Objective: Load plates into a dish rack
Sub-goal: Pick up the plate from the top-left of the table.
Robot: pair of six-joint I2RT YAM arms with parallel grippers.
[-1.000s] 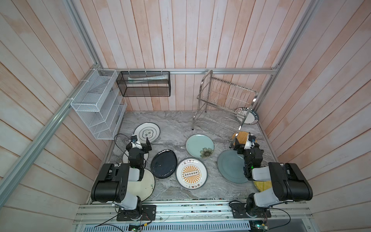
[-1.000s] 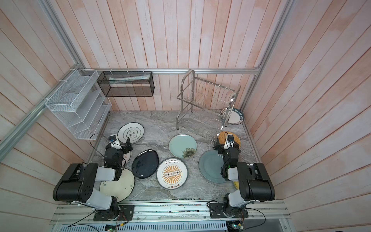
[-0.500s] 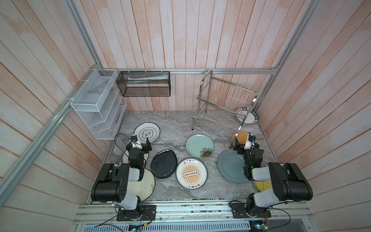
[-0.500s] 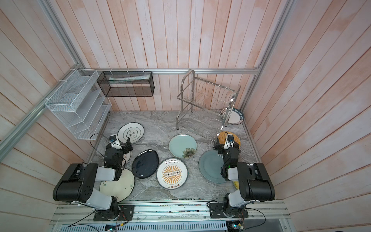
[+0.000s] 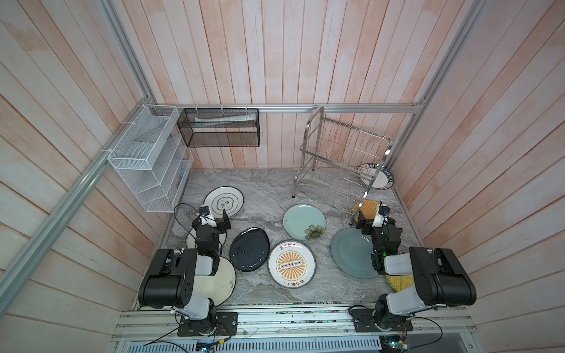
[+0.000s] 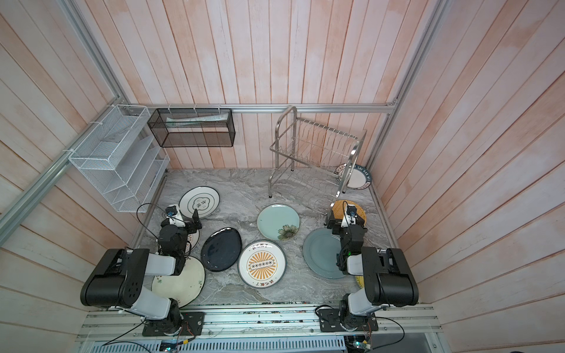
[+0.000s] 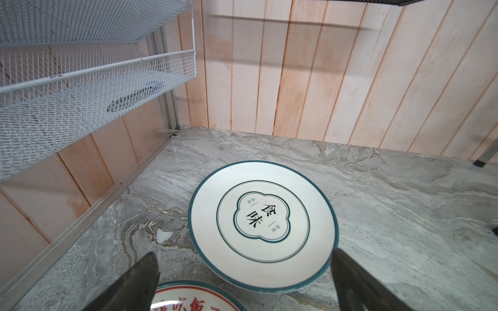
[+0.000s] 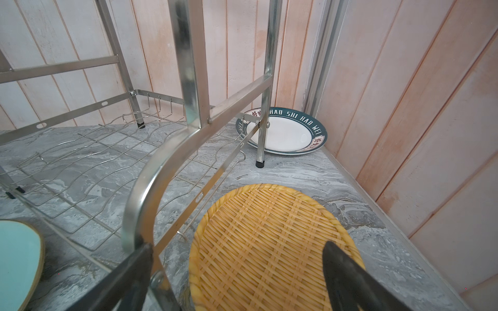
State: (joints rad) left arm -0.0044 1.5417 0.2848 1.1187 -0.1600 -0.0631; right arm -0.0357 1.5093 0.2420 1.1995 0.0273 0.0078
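Left gripper (image 7: 244, 255): fingers spread wide, empty, just on near side of teal-rimmed white plate (image 7: 262, 226), left. Glossy black plate (image 5: 249, 249), sunburst plate (image 5: 291, 264), pale green flower plate (image 5: 304, 221), grey-blue plate (image 5: 351, 253) flat on marble table (image 5: 263, 189), centre to right. Dish rack (image 5: 339, 152) stands far right. Right gripper (image 8: 237, 246): fingers wide, empty, over woven orange plate (image 8: 269, 242) just beside rack's near leg. Lettered-rim plate (image 8: 285, 134) in far right corner

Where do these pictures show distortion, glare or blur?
In both top views the wall boards fan outward, wide-angle distortion, and the glossy black plate carries small glints; in the left wrist view the left gripper looks soft; in the right wrist view the dish rack shines with reflections.
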